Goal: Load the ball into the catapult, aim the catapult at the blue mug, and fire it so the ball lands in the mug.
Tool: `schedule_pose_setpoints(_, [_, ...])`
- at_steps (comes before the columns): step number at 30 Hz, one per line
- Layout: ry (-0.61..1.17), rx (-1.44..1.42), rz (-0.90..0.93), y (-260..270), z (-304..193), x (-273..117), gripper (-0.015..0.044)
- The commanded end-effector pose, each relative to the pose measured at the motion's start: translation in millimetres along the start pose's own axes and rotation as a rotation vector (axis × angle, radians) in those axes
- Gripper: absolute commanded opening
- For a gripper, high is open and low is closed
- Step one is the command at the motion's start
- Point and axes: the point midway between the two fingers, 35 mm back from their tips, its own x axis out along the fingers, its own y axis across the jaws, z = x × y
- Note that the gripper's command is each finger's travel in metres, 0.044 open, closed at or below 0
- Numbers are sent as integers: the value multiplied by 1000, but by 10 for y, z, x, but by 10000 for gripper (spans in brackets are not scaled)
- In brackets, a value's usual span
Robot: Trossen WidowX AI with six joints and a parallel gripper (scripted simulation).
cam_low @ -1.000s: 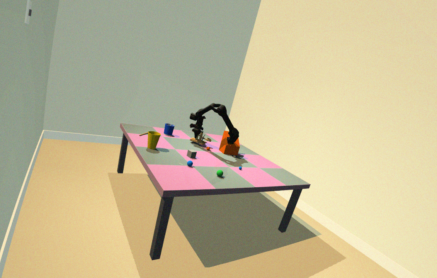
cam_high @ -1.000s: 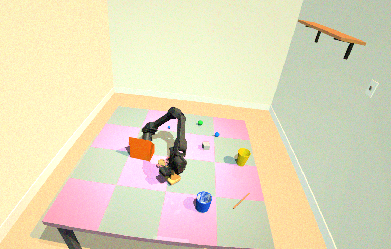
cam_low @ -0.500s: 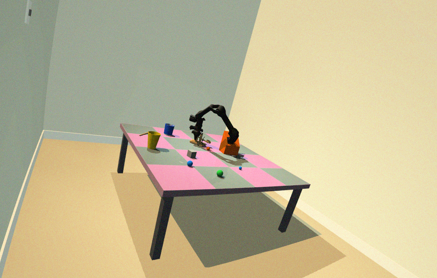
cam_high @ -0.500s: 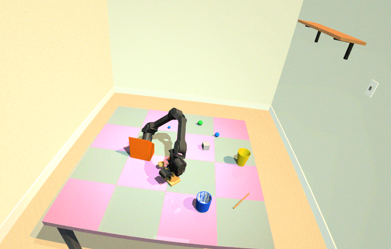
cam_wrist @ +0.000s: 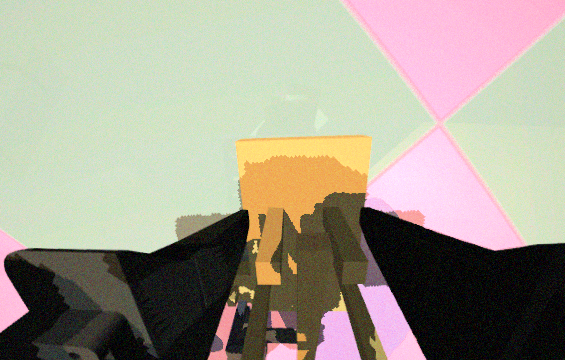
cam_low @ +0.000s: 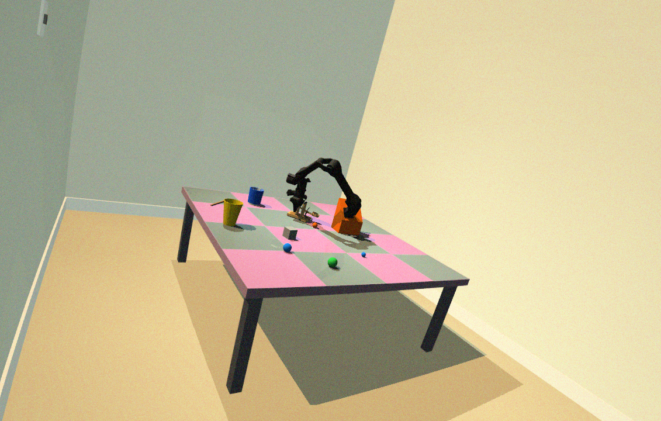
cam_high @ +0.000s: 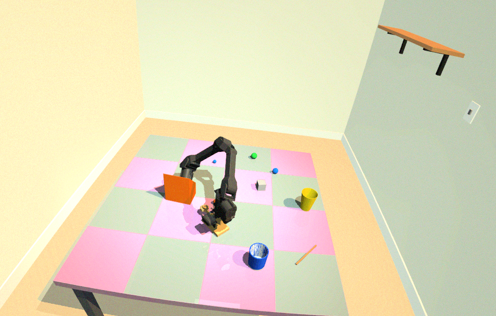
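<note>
The wooden catapult [cam_high: 221,229] [cam_low: 291,214] [cam_wrist: 307,175] stands on the table, its flat base end toward the mug side and its cup end toward the arm's base. My gripper [cam_high: 217,220] [cam_low: 296,207] [cam_wrist: 303,216] is open around the catapult's uprights, low over its base. In the wrist view a gap shows at the left finger, and the right finger is very near the right upright. The blue mug [cam_high: 257,260] [cam_low: 255,195] stands upright beyond the catapult. A small orange ball [cam_low: 314,225] lies on the table near the cup end; the arm mostly hides it in the top view.
An orange block [cam_high: 176,189] [cam_low: 340,224] stands by the arm's base. A yellow cup [cam_high: 307,201] [cam_low: 231,214], grey cube [cam_high: 261,185] [cam_low: 289,233], blue ball [cam_high: 275,170] [cam_low: 287,247], green ball [cam_high: 254,156] [cam_low: 332,262], smaller blue ball [cam_high: 214,161] [cam_low: 363,254] and pencil [cam_high: 305,255] also lie about.
</note>
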Motion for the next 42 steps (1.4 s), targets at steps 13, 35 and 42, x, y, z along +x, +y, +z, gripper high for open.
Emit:
schedule_pose_setpoints(13, [-9,9,0,-26,17,-883,440])
schedule_pose_setpoints(35, [-3,-446,-2,276,-237,-1074,300])
schedule_pose_setpoints(42, [-5,-686,-5,420,-365,-979,300])
